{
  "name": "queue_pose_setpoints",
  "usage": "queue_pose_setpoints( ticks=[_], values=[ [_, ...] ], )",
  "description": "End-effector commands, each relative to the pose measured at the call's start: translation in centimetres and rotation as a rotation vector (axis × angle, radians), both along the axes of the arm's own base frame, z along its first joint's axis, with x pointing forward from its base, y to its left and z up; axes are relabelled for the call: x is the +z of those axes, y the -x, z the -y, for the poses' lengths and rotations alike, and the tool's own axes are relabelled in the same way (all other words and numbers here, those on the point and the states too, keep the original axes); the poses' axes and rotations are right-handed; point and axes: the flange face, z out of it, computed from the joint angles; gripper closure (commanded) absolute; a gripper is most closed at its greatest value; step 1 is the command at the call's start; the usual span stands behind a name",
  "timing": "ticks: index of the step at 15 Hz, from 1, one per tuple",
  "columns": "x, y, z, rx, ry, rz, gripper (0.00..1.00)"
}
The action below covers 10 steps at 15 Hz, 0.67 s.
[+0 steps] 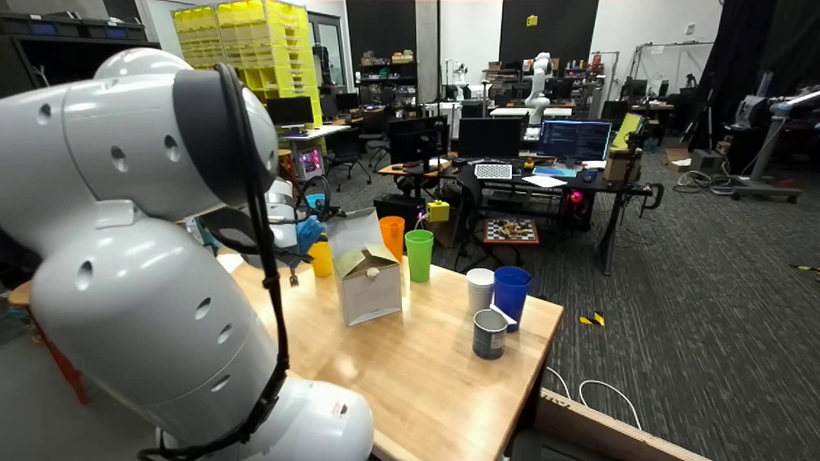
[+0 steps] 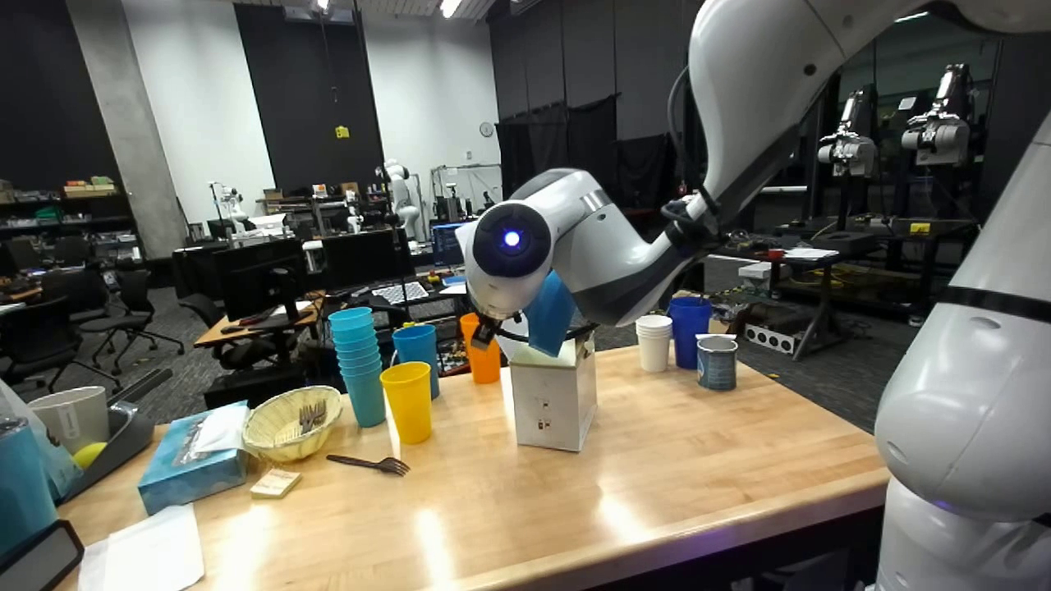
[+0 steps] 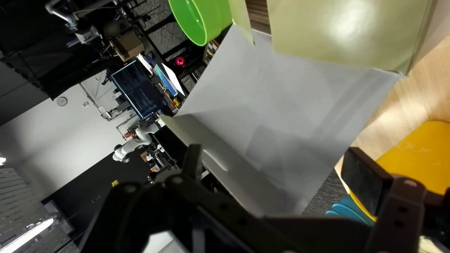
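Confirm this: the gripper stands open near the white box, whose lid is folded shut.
Not quite: the lid isn't folded shut; an exterior view shows it raised. The gripper does stand open near the white box.

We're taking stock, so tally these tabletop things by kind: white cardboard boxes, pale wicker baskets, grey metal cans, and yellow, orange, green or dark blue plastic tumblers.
White cardboard box: 1
Pale wicker basket: 1
Grey metal can: 1
Plastic tumblers: 4 (yellow tumbler, orange tumbler, green tumbler, dark blue tumbler)
Total: 7
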Motion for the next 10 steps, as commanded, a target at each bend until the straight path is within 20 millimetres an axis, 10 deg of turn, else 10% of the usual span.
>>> queue_pose_setpoints(
  ticks=[1, 10],
  values=[
    [1.2, 1.2, 1.8, 0.002, -0.062, 0.039, 0.0],
    [1.4, 1.9, 6.1, -0.006, -0.209, 0.021, 0.0]
  ],
)
